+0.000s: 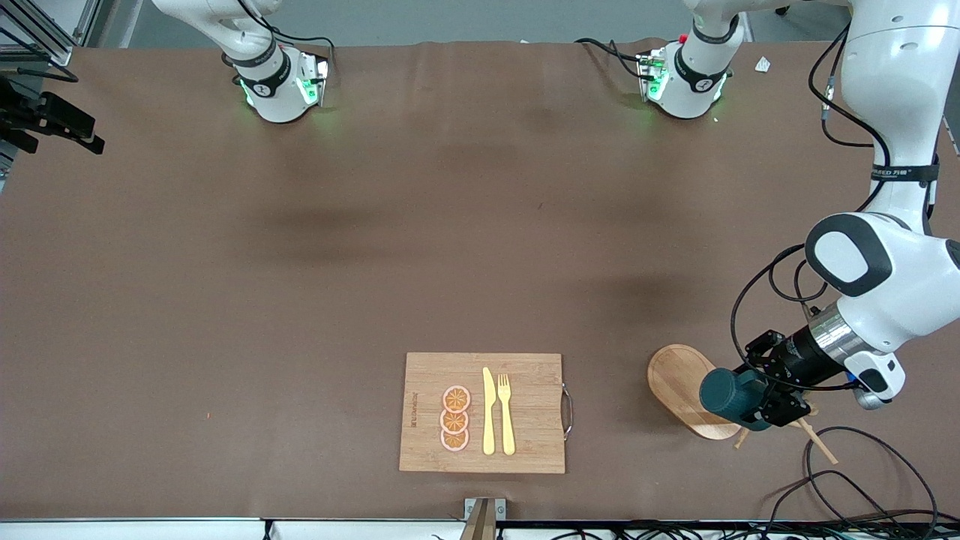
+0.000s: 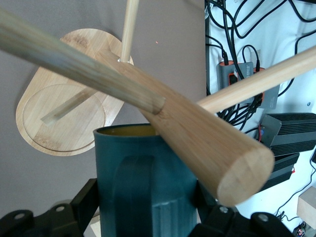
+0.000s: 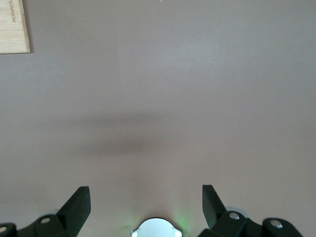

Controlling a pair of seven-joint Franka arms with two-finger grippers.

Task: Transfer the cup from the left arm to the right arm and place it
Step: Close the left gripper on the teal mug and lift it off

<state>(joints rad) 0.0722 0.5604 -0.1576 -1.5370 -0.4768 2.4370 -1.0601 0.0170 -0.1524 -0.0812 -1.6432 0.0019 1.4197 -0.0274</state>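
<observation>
Two arms sit at a brown table point(image 1: 225, 300). The left arm bends low, and its left gripper point(image 1: 769, 397) squeezes the dark teal cup point(image 1: 731, 395) tight, lying on its side over the oval wooden peg rack point(image 1: 679, 382). The rack's pegs point(image 2: 148, 98) poke right by the cup's open mouth. The right gripper point(image 3: 146, 207) waits up high with fingers spread wide, holding nothing. A bamboo cutting board point(image 1: 525, 450) with tiny writing too small to read holds three orange slices point(image 1: 454, 418), a yellow knife point(image 1: 488, 412) and a yellow fork point(image 1: 506, 412).
</observation>
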